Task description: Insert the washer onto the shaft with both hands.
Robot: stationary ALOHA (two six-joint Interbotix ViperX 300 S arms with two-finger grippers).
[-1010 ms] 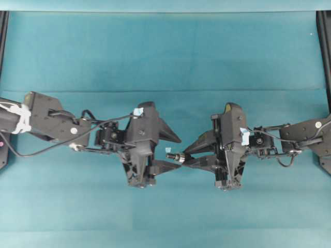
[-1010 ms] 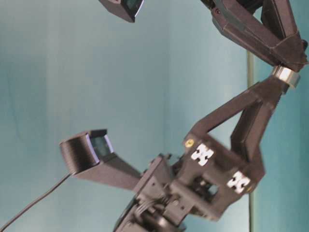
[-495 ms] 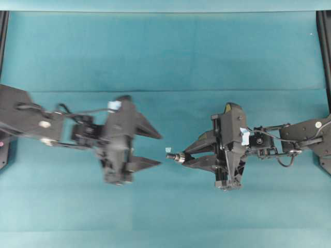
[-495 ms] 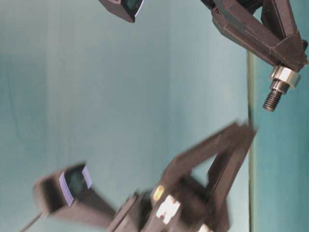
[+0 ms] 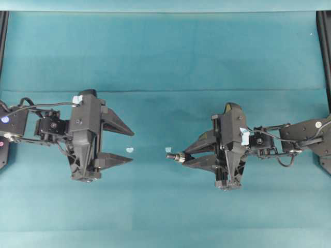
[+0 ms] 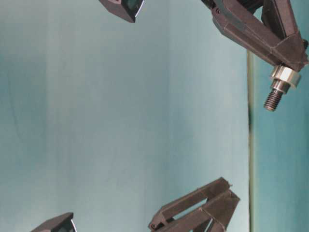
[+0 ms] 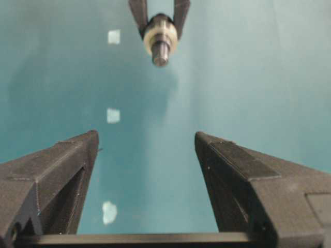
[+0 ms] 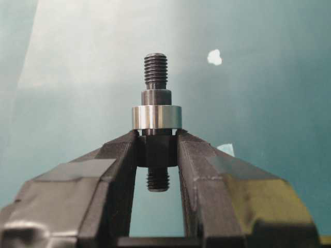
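The washer (image 8: 156, 117) is bright, smooth metal with a brushed silvery sheen that catches light along its rim. The shaft (image 8: 155, 72) is darker metal, almost gunmetal, with a dull satin finish; its ends are cut with fine threads that look ridged and rough. The right tool (image 8: 156, 150) and the left tool (image 7: 146, 150) are matt black plastic, faintly grainy, with lightly layered faces and sharp moulded edges. The tabletop (image 5: 165, 51) is covered in teal cloth, matt and soft-looking, with faint creases running across it. Small scraps of tape (image 7: 113, 115) on it look like pale, flat paper.
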